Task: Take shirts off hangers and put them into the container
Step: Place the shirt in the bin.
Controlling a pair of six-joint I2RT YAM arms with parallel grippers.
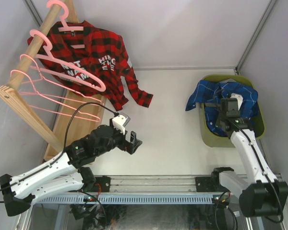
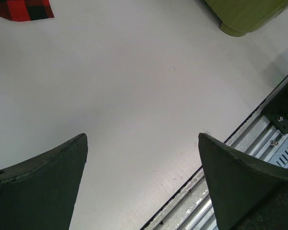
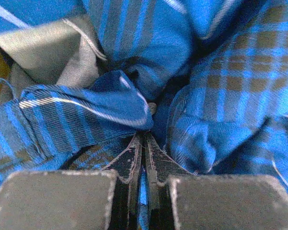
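While the right gripper [image 3: 143, 140] pinches the blue shirt [image 3: 134, 43] in the bin [image 1: 261, 127], it should pull the overhanging sleeve [image 1: 194, 100] inside.

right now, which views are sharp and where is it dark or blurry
Top external: even light, sharp throughout, no harsh glare. Left wrist: bright table, own fingers dark and soft-edged. Right wrist: blue plaid shirt fills the frame, folds dim around the right gripper.
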